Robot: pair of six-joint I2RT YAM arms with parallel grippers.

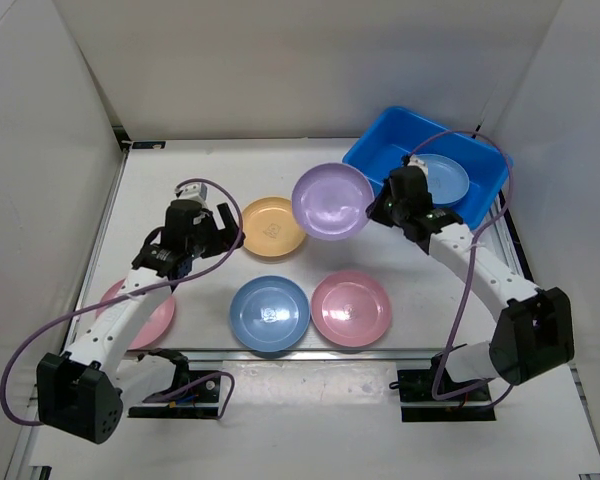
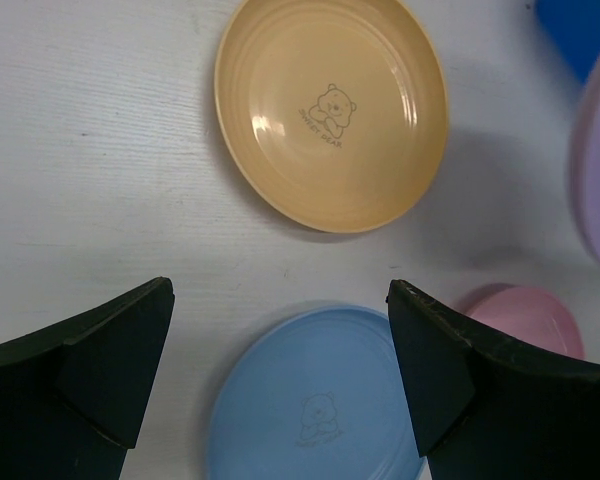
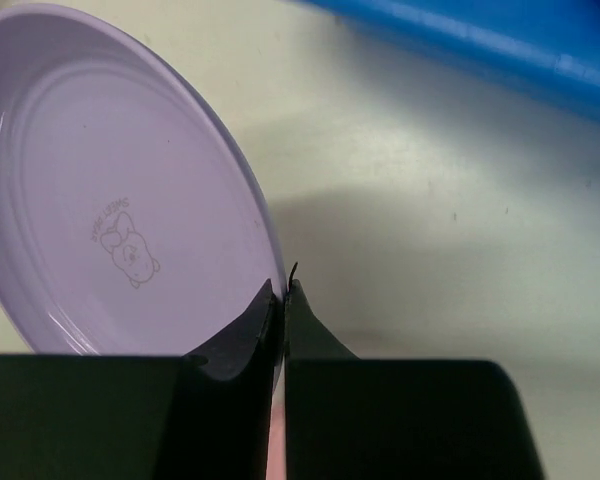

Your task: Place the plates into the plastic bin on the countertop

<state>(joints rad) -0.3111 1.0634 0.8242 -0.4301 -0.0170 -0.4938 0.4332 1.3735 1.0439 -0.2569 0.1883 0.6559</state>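
Note:
My right gripper (image 3: 283, 285) is shut on the rim of a purple plate (image 3: 110, 200), holding it tilted on edge above the countertop (image 1: 180, 190), just left of the plastic bin (image 1: 390, 140). A light blue plate (image 1: 442, 178) lies inside the bin. In the top view the right gripper (image 1: 373, 210) sits at the purple plate's (image 1: 330, 200) right edge. An orange plate (image 2: 330, 110), a blue plate (image 2: 315, 400) and a pink plate (image 1: 351, 307) lie flat on the countertop. My left gripper (image 2: 278, 290) hangs open and empty just left of the orange plate.
A second pink plate (image 1: 145, 312) lies at the left, partly under my left arm. White walls border the countertop on the left, back and right. Purple cables loop from both arms.

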